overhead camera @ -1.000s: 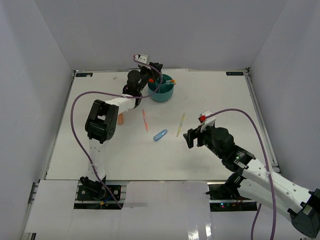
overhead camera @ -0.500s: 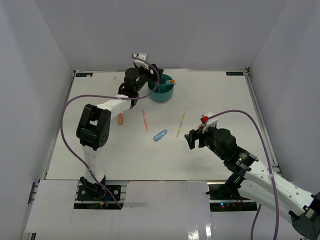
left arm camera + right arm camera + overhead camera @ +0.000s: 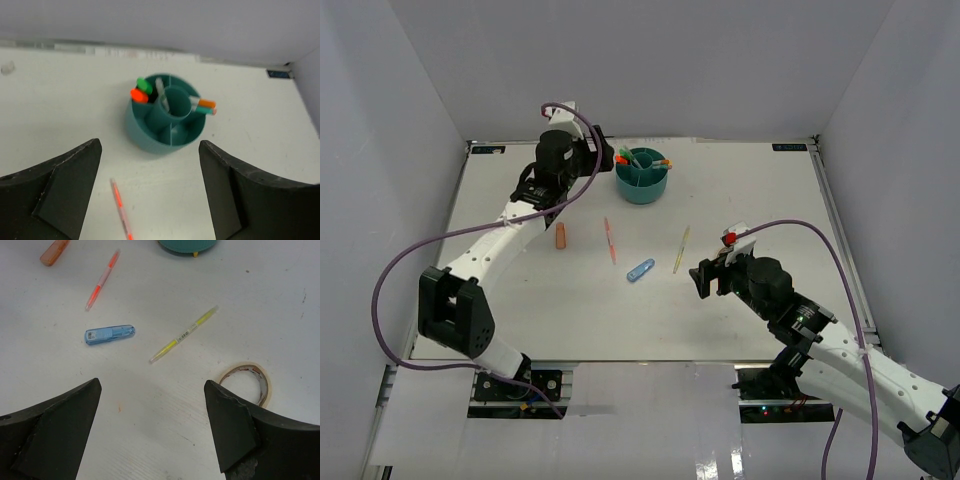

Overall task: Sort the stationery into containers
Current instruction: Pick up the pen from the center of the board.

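The teal round container (image 3: 642,186) stands at the back of the table and holds a green-capped highlighter (image 3: 145,85), an orange-capped highlighter (image 3: 136,95) and an orange-tipped pen (image 3: 205,105). My left gripper (image 3: 594,152) hovers open to its left, nothing between its fingers (image 3: 75,170). On the table lie a salmon eraser (image 3: 560,236), a red pen (image 3: 610,240), a light-blue clip (image 3: 640,270) and a yellow pen (image 3: 681,249). My right gripper (image 3: 702,278) is open above the table, near the yellow pen (image 3: 184,334). A beige tape ring (image 3: 246,382) lies beside its right finger.
White walls close in the table on the left, back and right. The left arm's purple cable (image 3: 410,260) loops out over the table's left side. The right arm's cable (image 3: 820,240) arcs over the right side.
My left gripper has opened and drawn back leftwards from over the container, the arm swinging out to the left. The right arm has barely moved.
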`<act>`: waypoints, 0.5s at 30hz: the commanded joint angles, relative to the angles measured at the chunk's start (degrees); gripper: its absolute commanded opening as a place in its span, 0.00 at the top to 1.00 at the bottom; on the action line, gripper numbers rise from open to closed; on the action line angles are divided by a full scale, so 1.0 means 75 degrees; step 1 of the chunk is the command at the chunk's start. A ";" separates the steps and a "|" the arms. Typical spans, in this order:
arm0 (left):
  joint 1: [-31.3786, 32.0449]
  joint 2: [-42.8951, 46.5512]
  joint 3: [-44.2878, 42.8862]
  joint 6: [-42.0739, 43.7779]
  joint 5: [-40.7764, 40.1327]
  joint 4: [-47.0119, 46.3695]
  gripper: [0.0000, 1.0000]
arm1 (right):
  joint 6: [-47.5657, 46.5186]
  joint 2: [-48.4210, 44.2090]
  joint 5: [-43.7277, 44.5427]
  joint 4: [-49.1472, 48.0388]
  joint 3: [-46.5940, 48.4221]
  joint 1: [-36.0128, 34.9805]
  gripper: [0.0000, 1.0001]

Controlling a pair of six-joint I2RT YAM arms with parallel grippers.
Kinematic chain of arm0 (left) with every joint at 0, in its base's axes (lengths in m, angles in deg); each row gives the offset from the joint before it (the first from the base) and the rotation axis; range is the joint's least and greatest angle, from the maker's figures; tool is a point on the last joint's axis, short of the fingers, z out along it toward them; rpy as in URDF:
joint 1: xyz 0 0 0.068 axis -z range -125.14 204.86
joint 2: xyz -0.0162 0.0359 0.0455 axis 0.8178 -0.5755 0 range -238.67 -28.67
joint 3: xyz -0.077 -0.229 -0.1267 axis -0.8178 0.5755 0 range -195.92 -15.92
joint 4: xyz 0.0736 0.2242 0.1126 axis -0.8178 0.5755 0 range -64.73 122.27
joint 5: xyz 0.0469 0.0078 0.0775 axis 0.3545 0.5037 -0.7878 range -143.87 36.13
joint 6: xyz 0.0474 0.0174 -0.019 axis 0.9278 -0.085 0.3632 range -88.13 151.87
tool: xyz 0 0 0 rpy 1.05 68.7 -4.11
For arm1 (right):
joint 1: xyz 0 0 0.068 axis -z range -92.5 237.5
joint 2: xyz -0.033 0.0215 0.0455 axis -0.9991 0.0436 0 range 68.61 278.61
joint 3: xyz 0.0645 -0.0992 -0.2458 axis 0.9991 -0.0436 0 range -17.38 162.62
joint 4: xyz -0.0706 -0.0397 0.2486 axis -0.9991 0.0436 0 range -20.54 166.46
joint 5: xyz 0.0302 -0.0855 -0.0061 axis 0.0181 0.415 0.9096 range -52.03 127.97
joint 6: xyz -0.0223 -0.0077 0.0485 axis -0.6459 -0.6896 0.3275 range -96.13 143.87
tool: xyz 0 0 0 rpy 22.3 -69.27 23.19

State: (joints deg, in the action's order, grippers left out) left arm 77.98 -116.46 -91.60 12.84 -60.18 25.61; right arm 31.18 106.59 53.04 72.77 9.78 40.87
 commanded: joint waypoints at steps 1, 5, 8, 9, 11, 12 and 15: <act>0.0047 -0.0259 -0.0116 -0.0778 -0.0413 0.2470 0.11 | 0.0045 0.0034 0.0088 -0.0277 -0.0129 -0.0005 0.10; 0.0047 -0.1123 -0.0479 -0.1458 -0.0729 0.3539 0.12 | 0.0056 0.0034 0.0077 -0.0289 -0.0140 0.0007 0.10; 0.0047 -0.1652 -0.0936 -0.1834 -0.0859 0.4043 0.14 | 0.0056 -0.0059 0.0088 -0.0289 -0.0187 0.0007 0.10; 0.0047 -0.1967 -0.1041 -0.1892 -0.0812 0.4103 0.15 | 0.0056 -0.0106 0.0111 -0.0278 -0.0211 0.0007 0.10; 0.0047 -0.2286 -0.1358 -0.2068 -0.0683 0.4244 0.16 | 0.0068 -0.0165 0.0135 -0.0277 -0.0246 -0.0005 0.10; 0.0059 -0.2589 -0.1428 -0.2115 -0.0625 0.4267 0.18 | 0.0057 -0.0177 0.0147 -0.0277 -0.0258 -0.0005 0.10; 0.0094 -0.3024 -0.1756 -0.2221 -0.0460 0.4361 0.21 | 0.0080 -0.0200 0.0147 -0.0277 -0.0293 -0.0005 0.10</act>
State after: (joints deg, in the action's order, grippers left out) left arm 78.00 -139.13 -101.15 -1.34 -64.29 55.77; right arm 31.22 106.02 53.09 72.58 7.90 40.87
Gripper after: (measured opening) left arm 0.800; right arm 0.900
